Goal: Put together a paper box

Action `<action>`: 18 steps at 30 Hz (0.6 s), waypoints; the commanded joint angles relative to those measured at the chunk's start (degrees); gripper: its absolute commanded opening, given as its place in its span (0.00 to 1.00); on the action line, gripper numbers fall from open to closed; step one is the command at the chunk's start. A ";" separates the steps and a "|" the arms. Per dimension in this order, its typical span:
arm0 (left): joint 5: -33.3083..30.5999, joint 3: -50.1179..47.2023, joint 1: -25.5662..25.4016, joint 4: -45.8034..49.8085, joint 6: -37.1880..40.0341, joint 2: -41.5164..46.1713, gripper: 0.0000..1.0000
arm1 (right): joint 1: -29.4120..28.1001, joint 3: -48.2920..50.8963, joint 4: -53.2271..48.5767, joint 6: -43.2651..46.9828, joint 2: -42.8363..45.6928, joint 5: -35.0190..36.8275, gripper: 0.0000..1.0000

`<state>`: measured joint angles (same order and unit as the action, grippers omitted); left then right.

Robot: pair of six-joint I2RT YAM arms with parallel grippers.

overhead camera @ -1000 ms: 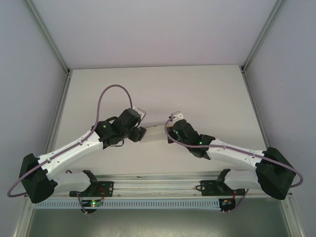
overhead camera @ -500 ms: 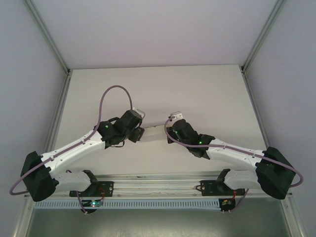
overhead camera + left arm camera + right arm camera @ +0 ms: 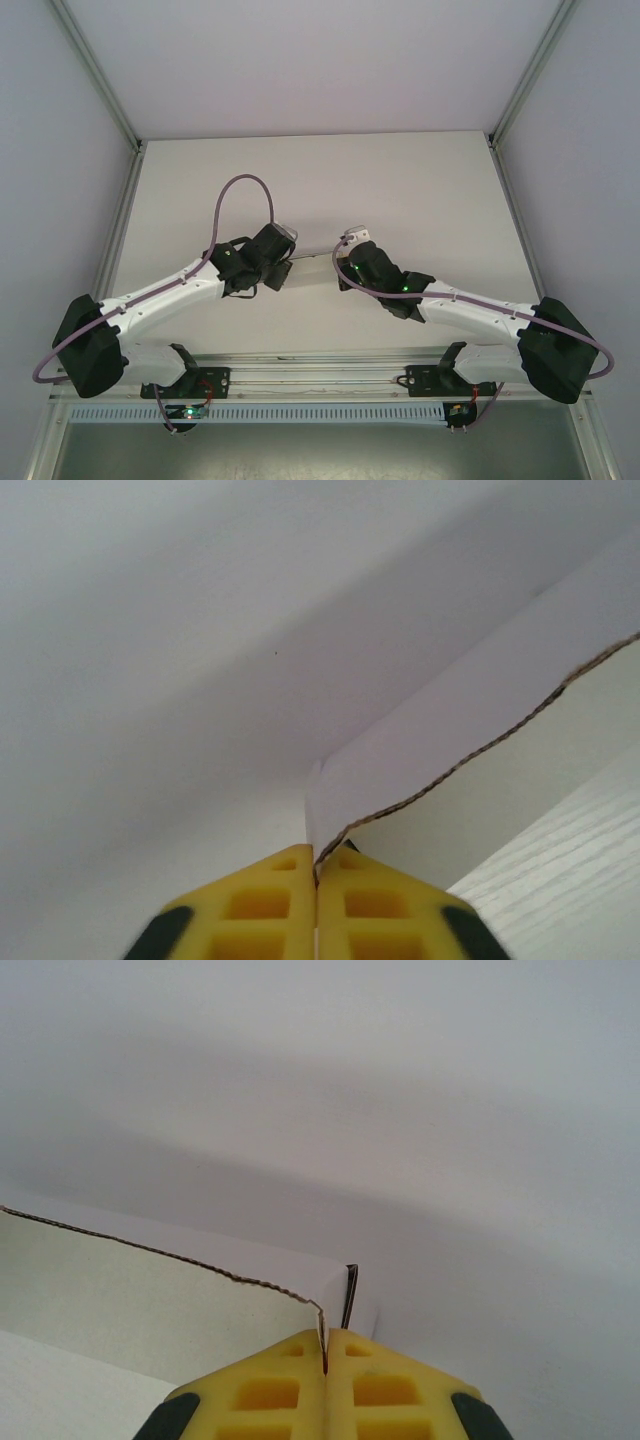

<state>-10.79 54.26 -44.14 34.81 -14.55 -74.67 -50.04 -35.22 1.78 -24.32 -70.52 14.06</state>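
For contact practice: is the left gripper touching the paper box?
Touching: the left wrist view shows the left gripper closed on the paper box edge.

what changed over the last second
The left gripper closed on an edge of the paper box, and the left arm shifted slightly rightward. The right gripper stayed shut on the box's other end, its arm unmoved.

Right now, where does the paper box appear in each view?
Top external: box, a thin pale strip near the centre.
Left wrist: centre to right, corner pinched by the left fingers.
Right wrist: lower left, corner pinched by the right fingers.
Landmark: the box's dark cut edge, in both wrist views.
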 commanded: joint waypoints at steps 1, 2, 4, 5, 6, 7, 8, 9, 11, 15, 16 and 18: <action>0.38 1.69 0.64 1.45 -5.14 -0.41 0.00 | -1.02 -0.38 -6.65 -0.83 -1.55 -1.36 0.00; 1.02 2.11 0.64 1.84 -6.56 -0.78 0.00 | -1.27 -0.60 -6.86 -0.79 -1.70 -1.10 0.00; 2.26 2.98 0.72 2.90 -8.13 -1.19 0.00 | -1.67 -0.60 -7.00 -0.82 -1.98 -0.63 0.00; 2.71 3.51 0.97 3.65 -8.95 -1.26 0.00 | -1.89 -0.63 -7.00 -0.82 -2.12 -0.38 0.00; 3.51 3.88 1.37 4.06 -9.46 -1.15 0.00 | -2.15 -0.61 -7.03 -0.82 -2.21 -0.23 0.00; 4.83 4.22 2.04 4.27 -10.23 -1.13 0.00 | -2.48 -0.55 -7.10 -0.94 -2.25 -0.03 0.00; 7.17 4.74 3.00 4.57 -11.03 -1.17 0.00 | -2.77 -0.55 -7.13 -1.00 -2.33 0.08 0.00; 8.48 5.52 3.84 5.52 -12.01 -1.32 0.00 | -3.15 -0.45 -7.05 -1.08 -2.42 0.03 0.00; 10.97 5.94 5.04 5.82 -14.15 -1.35 0.00 | -3.83 -0.12 -6.69 -1.30 -2.66 0.09 0.00; 15.12 6.56 6.46 5.55 -18.37 -2.57 0.00 | -4.26 0.39 -6.28 -1.92 -3.21 0.26 0.00; 15.98 6.49 6.66 4.96 -19.21 -2.88 0.00 | -4.28 0.40 -6.26 -2.05 -3.37 0.25 0.00; 18.33 6.77 6.79 4.57 -20.60 -4.14 0.00 | -4.48 0.19 -6.04 -2.05 -3.56 -0.01 0.00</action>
<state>0.49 58.96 -37.67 40.25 -30.39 -77.08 -53.17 -36.01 1.61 -25.41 -71.79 16.69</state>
